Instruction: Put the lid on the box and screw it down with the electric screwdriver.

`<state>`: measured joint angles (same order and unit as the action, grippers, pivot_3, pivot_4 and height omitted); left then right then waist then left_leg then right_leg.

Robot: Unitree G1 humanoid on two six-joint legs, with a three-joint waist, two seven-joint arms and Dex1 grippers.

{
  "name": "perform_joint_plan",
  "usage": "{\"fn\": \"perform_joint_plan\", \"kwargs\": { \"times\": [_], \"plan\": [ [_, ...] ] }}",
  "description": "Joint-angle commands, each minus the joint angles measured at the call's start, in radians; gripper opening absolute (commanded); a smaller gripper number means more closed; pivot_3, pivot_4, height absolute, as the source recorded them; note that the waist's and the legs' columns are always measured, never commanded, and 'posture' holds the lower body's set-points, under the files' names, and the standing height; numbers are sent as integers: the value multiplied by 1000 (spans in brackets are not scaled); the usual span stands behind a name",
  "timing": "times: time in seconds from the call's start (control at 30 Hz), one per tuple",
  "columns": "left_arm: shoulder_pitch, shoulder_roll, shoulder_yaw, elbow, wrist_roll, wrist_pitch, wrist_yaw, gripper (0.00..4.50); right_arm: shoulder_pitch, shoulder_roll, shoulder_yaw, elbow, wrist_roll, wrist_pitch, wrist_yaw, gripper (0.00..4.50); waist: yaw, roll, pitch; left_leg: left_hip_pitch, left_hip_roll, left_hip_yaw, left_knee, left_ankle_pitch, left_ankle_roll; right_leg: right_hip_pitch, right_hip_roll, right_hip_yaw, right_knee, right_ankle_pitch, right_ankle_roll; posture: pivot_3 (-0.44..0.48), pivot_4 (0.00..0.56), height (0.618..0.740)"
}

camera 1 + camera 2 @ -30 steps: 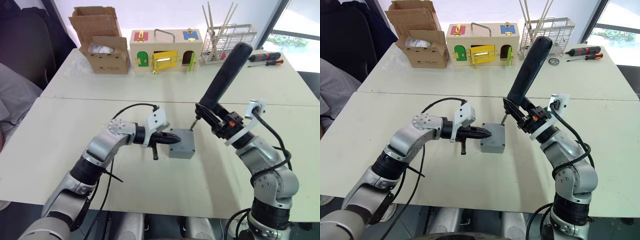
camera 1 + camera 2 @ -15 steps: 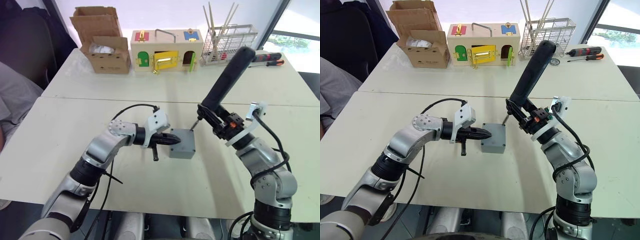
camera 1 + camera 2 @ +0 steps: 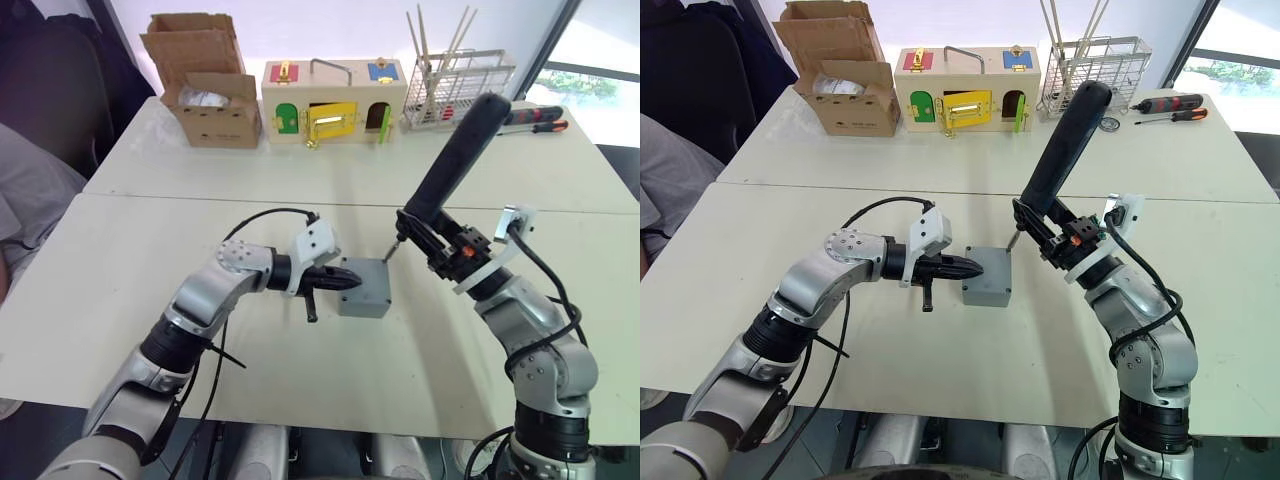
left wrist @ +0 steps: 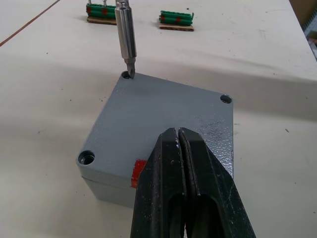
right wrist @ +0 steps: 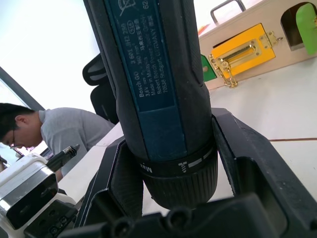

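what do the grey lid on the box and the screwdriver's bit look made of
The flat grey square lid: apparently moulded plastic, with a matte speckled surface and recessed corner holes. The short bit of the dark blue-black electric screwdriver: metal, with a bright, smooth, silvery sheen.

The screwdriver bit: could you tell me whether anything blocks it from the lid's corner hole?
Nothing visible does. The screwdriver bit already sits at the rim of the lid's far corner hole; the shut left hand reaches over the left edge, away from it.
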<state>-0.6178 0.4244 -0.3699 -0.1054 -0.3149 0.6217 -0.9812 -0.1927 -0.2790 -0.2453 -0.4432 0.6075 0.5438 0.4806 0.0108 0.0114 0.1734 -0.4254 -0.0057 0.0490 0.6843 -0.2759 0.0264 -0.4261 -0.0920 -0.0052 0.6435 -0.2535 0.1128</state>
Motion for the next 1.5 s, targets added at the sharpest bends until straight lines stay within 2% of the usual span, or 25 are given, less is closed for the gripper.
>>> {"fn": "perform_joint_plan", "kwargs": {
  "times": [0.03, 0.23, 0.43, 0.53, 0.7, 0.87, 0.97, 1.5],
  "plan": [
    [14, 3, -3, -18, 6, 2, -3, 0, 2, -16, 9, 9, -18, -34, -8, 1827, 0, 0, 0, 0, 0, 0, 0, 0, 0, 0, 0, 0, 0, 0, 0, 0, 150, 731],
    [17, 1, -4, -21, 6, 4, -1, 0, -5, -24, 35, 30, -40, -66, -14, 1827, 0, -1, 0, 0, 0, 0, 0, 0, 0, 0, 0, 0, 0, 0, 0, 0, 150, 731],
    [20, 2, -5, -22, 8, 6, -1, 0, 29, -127, 168, -48, -76, -48, 71, 1827, 0, -1, -1, 1, 0, 0, 0, 0, 0, 1, 0, 0, 0, 0, 0, 0, 150, 731],
    [29, 4, -10, -18, 12, 3, -2, 0, 39, -170, 237, -62, -126, -63, 92, 1827, -1, -5, -4, 1, 1, 0, 0, 0, 0, 1, 0, 0, 0, 0, 0, 0, 150, 731],
    [40, 3, -16, -19, 17, 1, 0, 0, 43, -158, 272, -29, -159, -99, 92, 1827, -2, -14, -9, 4, 2, 0, -1, 0, 0, 3, 2, 0, -1, 0, -1, 0, 150, 731],
    [46, 3, -12, -24, 19, 5, 2, 0, 61, -154, 278, -2, -176, -123, 97, 1827, -2, -16, -10, 9, 3, 0, -2, -1, 1, 9, 3, 0, -4, -1, -1, 0, 150, 731],
    [52, 4, -11, -31, 20, 6, 5, 0, 74, -152, 275, 18, -182, -139, 100, 1827, -2, -17, -11, 18, 4, -1, -4, -3, 4, 20, 3, -1, -10, -1, -2, 0, 150, 731],
    [81, 7, -17, -37, 28, 8, 19, 0, 103, -122, 250, 99, -192, -199, 99, 1827, -2, -20, -19, 18, 4, -2, -5, -3, 4, 22, 1, 0, -12, -3, -5, 0, 150, 731]
  ]
}}
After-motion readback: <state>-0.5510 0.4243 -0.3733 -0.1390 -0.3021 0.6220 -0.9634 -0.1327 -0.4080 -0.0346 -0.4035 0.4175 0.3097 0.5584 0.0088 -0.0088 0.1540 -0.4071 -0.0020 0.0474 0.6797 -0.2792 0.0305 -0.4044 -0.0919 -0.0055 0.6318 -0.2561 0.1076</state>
